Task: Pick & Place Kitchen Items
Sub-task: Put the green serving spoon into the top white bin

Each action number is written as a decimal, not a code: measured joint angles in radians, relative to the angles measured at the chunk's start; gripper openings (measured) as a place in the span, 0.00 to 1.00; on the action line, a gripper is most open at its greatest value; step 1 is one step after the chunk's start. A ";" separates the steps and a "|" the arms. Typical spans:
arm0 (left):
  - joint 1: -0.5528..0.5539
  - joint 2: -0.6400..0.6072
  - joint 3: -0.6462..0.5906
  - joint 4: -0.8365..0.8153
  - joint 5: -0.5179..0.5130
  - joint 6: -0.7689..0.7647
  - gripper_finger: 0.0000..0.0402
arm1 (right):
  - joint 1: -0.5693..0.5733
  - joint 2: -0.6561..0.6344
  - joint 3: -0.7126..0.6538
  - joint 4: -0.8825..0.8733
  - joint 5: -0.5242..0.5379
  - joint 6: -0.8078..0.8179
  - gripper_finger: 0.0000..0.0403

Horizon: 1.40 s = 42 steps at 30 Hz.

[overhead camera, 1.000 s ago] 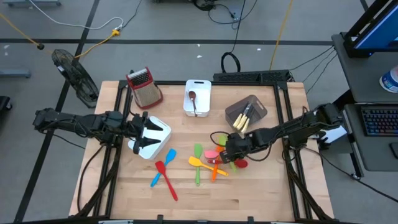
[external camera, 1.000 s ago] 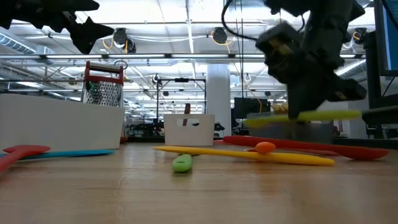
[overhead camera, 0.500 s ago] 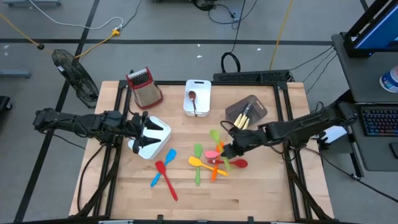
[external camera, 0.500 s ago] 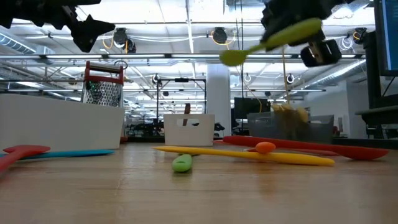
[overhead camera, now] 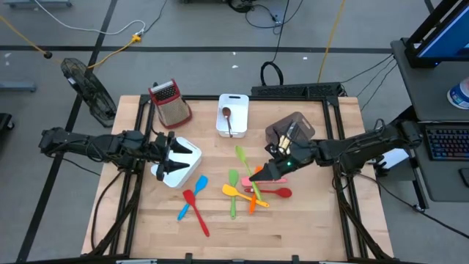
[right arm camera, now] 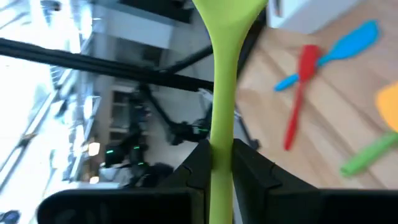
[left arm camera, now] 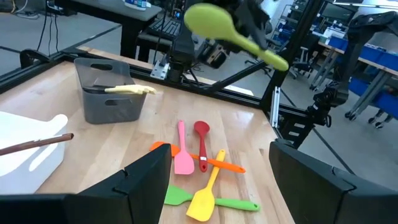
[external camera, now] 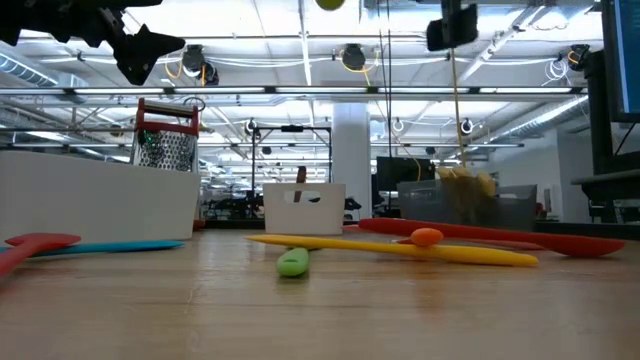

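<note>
My right gripper (overhead camera: 259, 175) is shut on a lime-green spoon (overhead camera: 244, 159), high above the pile of utensils; the spoon's bowl also shows in the left wrist view (left arm camera: 210, 23). The pile holds a pink spatula (left arm camera: 182, 158), a red spoon (left arm camera: 201, 138), an orange utensil (left arm camera: 217, 164), a yellow spatula (left arm camera: 204, 198) and a green one (left arm camera: 233, 203), all lying flat on the table. A blue spatula (overhead camera: 198, 184) and a red utensil (overhead camera: 189, 200) lie to the pile's left. My left gripper (overhead camera: 173, 158) is open and empty above a white bin (overhead camera: 187, 155). My right gripper pinches the spoon's handle (right arm camera: 221, 134) between its two fingers (right arm camera: 200, 163), partway along its length. The handle runs across the fingers at their tips, the bowl end away from the gripper. The spoon is lifted clear of the table, tilted with its bowl uppermost.
A white bin (overhead camera: 239, 103) with a brown spoon stands at the far middle. A grey bin (overhead camera: 279, 128) with cream utensils stands just beyond my right gripper. A metal grater with a red handle (overhead camera: 169, 102) stands at the far left. The near table is bare wood.
My right gripper has risen from the pile with the green spoon and gone a little toward the table's left and far edges. The spoon has been lifted clear and tipped from about level to bowl-up, and is almost out of the low view's top.
</note>
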 joint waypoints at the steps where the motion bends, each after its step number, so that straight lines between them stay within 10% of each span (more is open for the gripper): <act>1: 0.000 0.000 0.000 0.000 0.000 0.000 0.68 | -0.009 0.000 0.000 0.024 -0.019 -0.006 0.08; 16: 0.000 0.000 0.000 0.000 -0.002 0.025 0.68 | -0.136 0.000 0.002 0.448 -0.236 -0.113 0.08; 42: 0.000 0.000 0.000 0.001 -0.003 0.109 0.68 | -0.482 0.009 0.002 0.284 -0.132 0.135 0.08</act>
